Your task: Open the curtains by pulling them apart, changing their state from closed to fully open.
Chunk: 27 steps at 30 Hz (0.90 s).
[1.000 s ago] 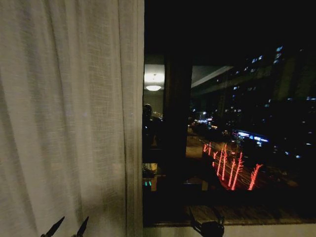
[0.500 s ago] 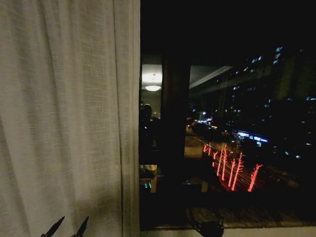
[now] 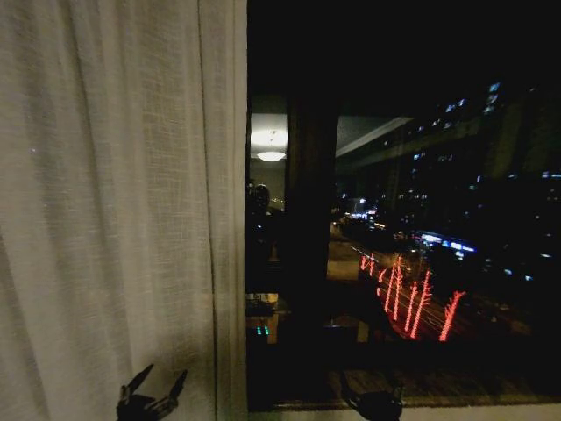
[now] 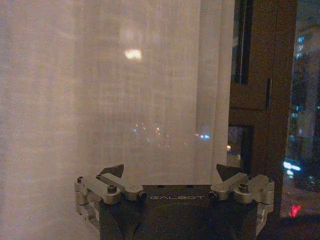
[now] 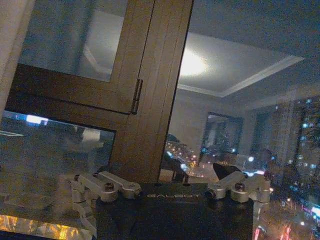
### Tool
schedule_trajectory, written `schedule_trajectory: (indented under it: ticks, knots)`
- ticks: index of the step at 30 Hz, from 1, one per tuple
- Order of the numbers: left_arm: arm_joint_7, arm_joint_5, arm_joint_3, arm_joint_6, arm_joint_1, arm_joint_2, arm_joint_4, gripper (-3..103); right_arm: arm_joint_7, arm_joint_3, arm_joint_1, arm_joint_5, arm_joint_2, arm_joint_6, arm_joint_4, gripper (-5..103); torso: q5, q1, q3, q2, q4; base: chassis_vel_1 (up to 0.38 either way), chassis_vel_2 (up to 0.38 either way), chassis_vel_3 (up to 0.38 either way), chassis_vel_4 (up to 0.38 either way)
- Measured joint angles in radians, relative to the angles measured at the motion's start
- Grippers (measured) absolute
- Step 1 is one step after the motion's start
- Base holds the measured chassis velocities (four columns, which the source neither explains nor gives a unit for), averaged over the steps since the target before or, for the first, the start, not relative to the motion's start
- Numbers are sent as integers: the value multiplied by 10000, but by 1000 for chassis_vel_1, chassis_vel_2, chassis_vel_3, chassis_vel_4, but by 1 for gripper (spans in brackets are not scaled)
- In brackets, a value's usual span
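Observation:
A sheer off-white curtain panel (image 3: 114, 202) hangs over the left part of the window, its free edge falling beside the dark window frame (image 3: 311, 219). In front of its lower part my left gripper (image 3: 153, 396) is open, holding nothing. The left wrist view has the curtain (image 4: 115, 90) just beyond the spread fingers of the left gripper (image 4: 170, 172), and I cannot tell whether they touch it. Low before the sill, my right gripper (image 3: 377, 403) is open and empty. Through the right wrist view the right gripper (image 5: 165, 172) faces the brown window frame (image 5: 150, 90).
To the right of the curtain, bare glass (image 3: 438, 219) shows a night street with red lights and a reflected ceiling lamp (image 3: 270, 145). A wooden sill (image 3: 456, 381) runs along the bottom of the window.
My left gripper has risen and shifted right in front of the curtain. The curtain's free edge stands slightly further left. The right gripper has stayed where it was.

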Motion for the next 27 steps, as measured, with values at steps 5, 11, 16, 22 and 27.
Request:
schedule_trajectory:
  ticks: [5,11,16,22,27]
  knots:
    - [-504,-3,729,174,-729,442,581,100,1,8,-97,-204,0,178,4,100,1,0,0,0,-3,0,0,0,0]
    - [-663,-14,1708,183,-1623,957,1426,100,0,40,-234,-445,0,352,4,100,2,0,0,-1,0,0,0,0,0]
    - [-882,-12,2414,151,-2435,1151,2043,100,1,201,-392,-672,0,516,46,100,1,0,0,0,-3,0,0,0,0]
    - [-1598,-5,2968,-69,-3185,1128,2634,100,4,324,-503,-830,1,583,84,100,2,1,0,-1,-2,0,0,0,0]
    - [-1794,-3,3343,-64,-3679,1131,2934,100,4,271,-490,-1025,0,588,58,100,1,1,0,-1,-3,0,0,0,0]
